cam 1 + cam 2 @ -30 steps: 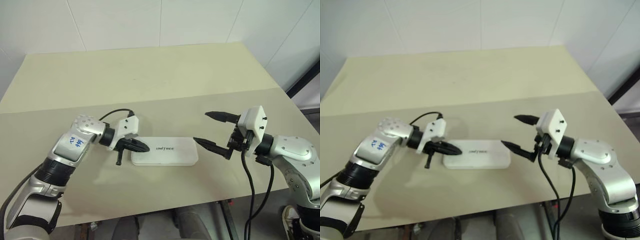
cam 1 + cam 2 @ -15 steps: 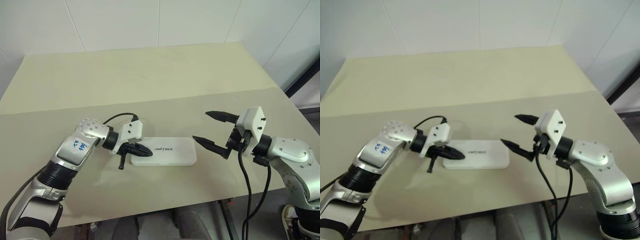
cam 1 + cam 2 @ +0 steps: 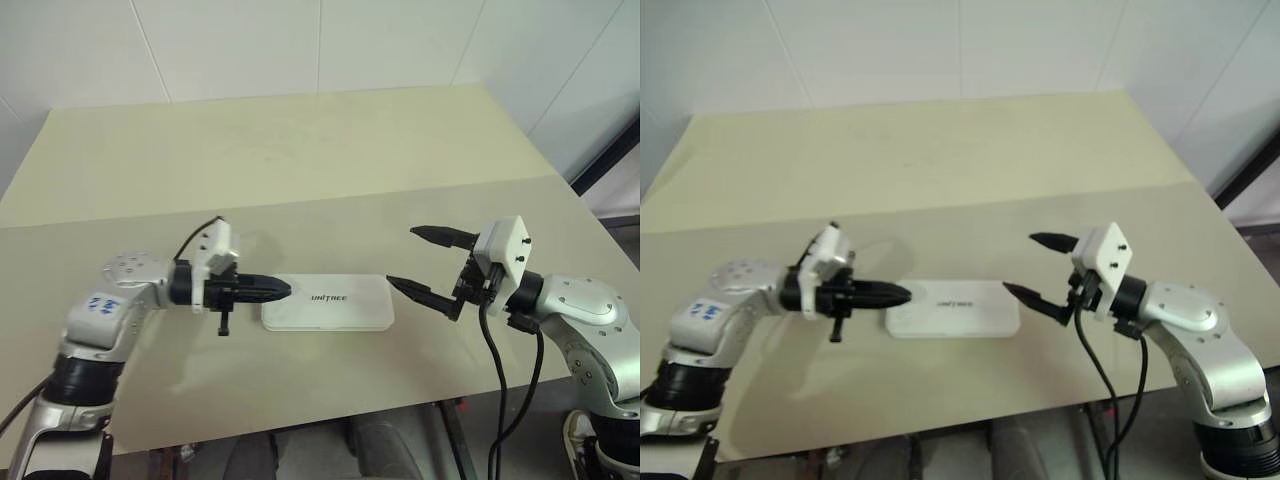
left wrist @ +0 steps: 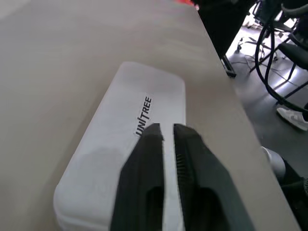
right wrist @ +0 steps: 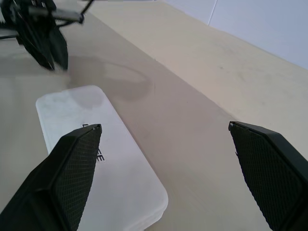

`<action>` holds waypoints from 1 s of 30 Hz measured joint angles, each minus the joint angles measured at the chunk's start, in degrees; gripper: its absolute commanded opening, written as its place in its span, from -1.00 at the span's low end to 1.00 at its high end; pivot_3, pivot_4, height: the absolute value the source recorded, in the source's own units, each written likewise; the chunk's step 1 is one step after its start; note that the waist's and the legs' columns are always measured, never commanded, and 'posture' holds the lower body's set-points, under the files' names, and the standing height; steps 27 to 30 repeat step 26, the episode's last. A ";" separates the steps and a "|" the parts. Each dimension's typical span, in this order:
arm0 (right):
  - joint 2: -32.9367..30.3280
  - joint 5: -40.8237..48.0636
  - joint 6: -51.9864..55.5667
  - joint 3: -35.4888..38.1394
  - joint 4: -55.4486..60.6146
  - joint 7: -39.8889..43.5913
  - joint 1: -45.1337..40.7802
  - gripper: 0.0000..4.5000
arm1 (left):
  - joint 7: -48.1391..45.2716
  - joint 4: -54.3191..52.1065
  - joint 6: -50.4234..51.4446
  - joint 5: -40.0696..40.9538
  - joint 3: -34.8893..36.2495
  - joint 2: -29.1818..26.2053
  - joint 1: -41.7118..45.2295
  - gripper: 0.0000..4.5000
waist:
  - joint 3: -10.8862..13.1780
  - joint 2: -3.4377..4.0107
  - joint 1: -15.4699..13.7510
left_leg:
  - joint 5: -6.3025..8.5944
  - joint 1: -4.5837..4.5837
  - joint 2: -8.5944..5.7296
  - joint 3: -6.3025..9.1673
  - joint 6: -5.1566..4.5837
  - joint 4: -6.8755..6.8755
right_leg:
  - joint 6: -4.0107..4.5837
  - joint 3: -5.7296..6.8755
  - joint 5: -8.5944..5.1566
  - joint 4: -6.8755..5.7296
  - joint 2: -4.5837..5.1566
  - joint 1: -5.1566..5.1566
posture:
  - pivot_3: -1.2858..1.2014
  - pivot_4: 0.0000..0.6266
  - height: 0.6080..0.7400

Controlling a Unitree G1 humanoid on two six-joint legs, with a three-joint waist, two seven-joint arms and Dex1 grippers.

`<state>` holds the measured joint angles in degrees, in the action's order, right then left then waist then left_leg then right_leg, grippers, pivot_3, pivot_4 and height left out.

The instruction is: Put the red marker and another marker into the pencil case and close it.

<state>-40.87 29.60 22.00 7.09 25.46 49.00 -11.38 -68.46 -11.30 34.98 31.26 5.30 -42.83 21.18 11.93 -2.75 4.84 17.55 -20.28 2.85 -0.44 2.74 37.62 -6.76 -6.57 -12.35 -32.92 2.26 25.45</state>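
Observation:
The white pencil case (image 3: 340, 302) lies flat on the table with its lid down and the lettering facing up. The red marker and the other marker are out of view. My left gripper (image 3: 285, 290) hovers level at the case's left end, pointing along it. In the left wrist view its fingers (image 4: 144, 159) stand a narrow slit apart over the lid (image 4: 120, 144), with nothing between them. My right gripper (image 3: 401, 255) hangs just off the case's right end, wide open and empty. The right wrist view shows the case (image 5: 110, 163) and the left gripper (image 5: 43, 45) beyond it.
The beige table (image 3: 300, 170) stretches back to a white tiled wall. Its front edge (image 3: 300, 425) runs close below the case. Past the table's edge, the left wrist view shows floor and black chair legs (image 4: 274, 48).
My left gripper has turned to lie level and point along the case, its tip still over the case's left end. Its fingers have parted a little. The right gripper and the case have stayed put.

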 measured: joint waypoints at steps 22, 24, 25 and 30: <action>-0.44 -0.30 -6.95 0.75 -7.47 6.63 -2.88 1.00 | 8.82 -6.27 -8.58 3.04 7.01 3.81 -5.94 0.97 | 0.00 0.00 0.07 | 0.00 0.00 0.00 -0.01 0.00 0.00 | 0.01 0.01 0.02 0.02 0.00 0.00 | 0.03 -0.52 1.00; -0.56 -0.28 -6.96 0.83 -7.47 6.70 -2.47 1.00 | 8.83 -6.24 -8.85 3.06 7.01 3.80 -5.78 0.97 | 0.00 0.00 0.17 | 0.00 0.02 0.00 -0.02 0.00 -0.01 | 0.01 -0.01 0.02 0.01 0.00 0.00 | 0.03 -0.52 1.00; -0.58 -0.28 -6.96 0.83 -7.47 6.70 -2.16 1.00 | 8.79 -6.17 -8.96 3.06 7.01 3.80 -5.79 0.97 | 0.00 0.00 0.17 | 0.00 0.02 0.00 -0.01 0.00 -0.02 | 0.01 0.00 0.02 0.02 -0.01 0.00 | 0.03 -0.52 1.00; -0.58 -0.29 -6.96 0.82 -7.47 6.70 -1.84 1.00 | 8.79 -6.08 -9.13 3.05 7.01 3.80 -5.80 0.97 | 0.00 0.00 0.14 | 0.00 0.02 0.00 -0.01 0.00 -0.02 | 0.01 0.00 0.02 0.01 -0.01 0.00 | 0.03 -0.52 1.00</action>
